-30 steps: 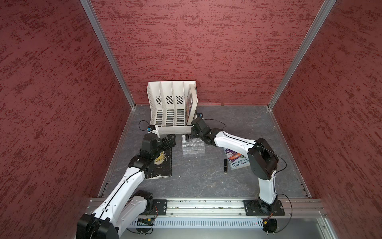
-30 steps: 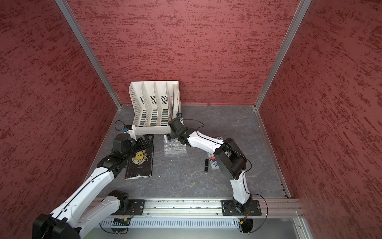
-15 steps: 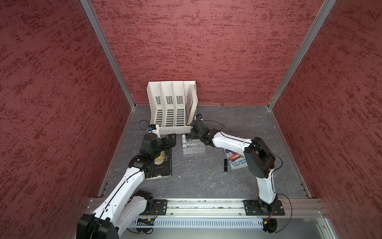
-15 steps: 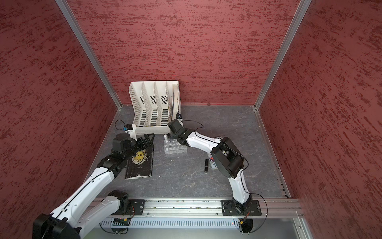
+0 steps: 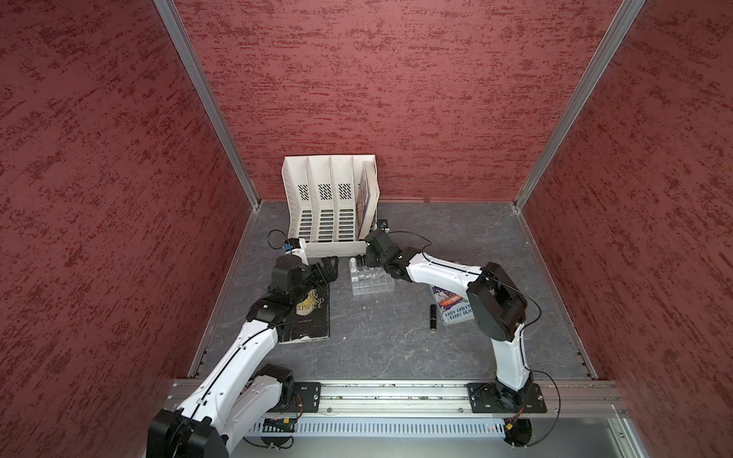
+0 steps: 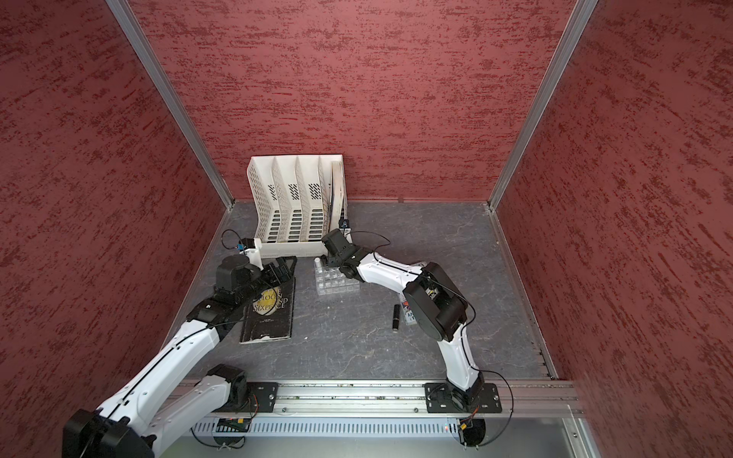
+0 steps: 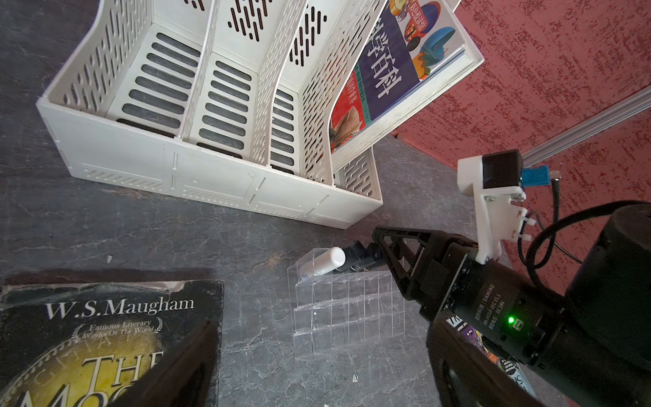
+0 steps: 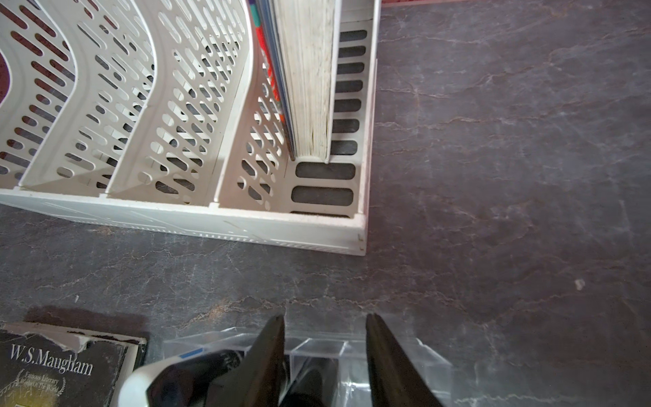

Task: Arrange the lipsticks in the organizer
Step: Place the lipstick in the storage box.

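The clear organizer (image 5: 371, 282) (image 6: 337, 283) (image 7: 348, 317) sits in front of the white rack. A white lipstick (image 5: 352, 261) (image 6: 317, 261) (image 7: 326, 260) stands in its back left cell, with black lipsticks (image 7: 355, 255) beside it in the same row. My right gripper (image 5: 369, 263) (image 8: 324, 317) hangs over that row, open. Its fingers straddle a black lipstick (image 8: 306, 387) standing in a cell without pressing it. Another black lipstick (image 5: 433, 317) (image 6: 395, 317) lies on the table. My left gripper (image 5: 327, 266) (image 6: 283, 265) is open and empty, left of the organizer.
A white slotted file rack (image 5: 329, 206) stands at the back with a book in its right slot. A black book (image 5: 311, 317) lies under my left arm. A colourful book (image 5: 452, 307) lies under my right arm, beside the loose lipstick.
My right gripper has sunk slightly over the organizer's back row and its jaws have parted. The left arm has barely moved.
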Robot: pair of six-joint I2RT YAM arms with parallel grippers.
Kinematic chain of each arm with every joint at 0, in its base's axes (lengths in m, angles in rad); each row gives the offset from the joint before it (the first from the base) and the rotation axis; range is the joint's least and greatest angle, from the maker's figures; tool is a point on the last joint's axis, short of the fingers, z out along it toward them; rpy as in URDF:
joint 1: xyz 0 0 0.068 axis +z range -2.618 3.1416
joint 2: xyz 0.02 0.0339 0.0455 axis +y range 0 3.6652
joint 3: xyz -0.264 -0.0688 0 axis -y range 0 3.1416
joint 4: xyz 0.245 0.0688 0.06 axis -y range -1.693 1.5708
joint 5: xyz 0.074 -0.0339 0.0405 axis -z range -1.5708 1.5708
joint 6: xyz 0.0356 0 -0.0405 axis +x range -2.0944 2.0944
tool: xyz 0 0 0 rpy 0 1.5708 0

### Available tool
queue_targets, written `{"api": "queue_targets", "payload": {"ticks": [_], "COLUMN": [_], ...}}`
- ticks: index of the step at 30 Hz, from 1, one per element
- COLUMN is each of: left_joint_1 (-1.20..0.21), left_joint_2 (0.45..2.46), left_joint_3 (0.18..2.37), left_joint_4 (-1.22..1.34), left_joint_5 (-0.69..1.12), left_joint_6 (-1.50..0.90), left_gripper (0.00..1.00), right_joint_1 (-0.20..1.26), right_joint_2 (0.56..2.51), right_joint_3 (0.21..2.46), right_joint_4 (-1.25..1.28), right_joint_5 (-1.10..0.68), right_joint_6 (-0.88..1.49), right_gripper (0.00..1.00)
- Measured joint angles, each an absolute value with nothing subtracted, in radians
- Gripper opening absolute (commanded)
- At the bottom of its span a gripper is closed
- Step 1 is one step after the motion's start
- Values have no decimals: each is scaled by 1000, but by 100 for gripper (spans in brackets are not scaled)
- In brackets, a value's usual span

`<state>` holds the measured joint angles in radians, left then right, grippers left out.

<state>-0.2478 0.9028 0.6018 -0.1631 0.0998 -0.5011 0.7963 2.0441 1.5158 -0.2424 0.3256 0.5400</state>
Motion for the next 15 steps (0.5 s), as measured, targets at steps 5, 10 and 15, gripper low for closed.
{"api": "queue_targets", "payload": {"ticks": [5, 10, 15], "left_joint_1": [-265, -402, -590], "left_joint_2": [895, 901, 1000], "left_joint_3": [602, 614, 691], "left_joint_4": [-164, -185, -214], "left_joint_5": [90, 1, -97], "left_joint_6": [-499, -455, -405], "left_gripper": [93, 92, 91], "right_joint_1": [797, 780, 748], "right_joint_2": [1978, 1774, 1546], "right_joint_3": [1504, 1410, 1242], "right_joint_4": [-306, -391, -541], "right_joint_5": [326, 321, 292], "right_joint_6": [578, 622, 675], "right_gripper": [44, 45, 40]}}
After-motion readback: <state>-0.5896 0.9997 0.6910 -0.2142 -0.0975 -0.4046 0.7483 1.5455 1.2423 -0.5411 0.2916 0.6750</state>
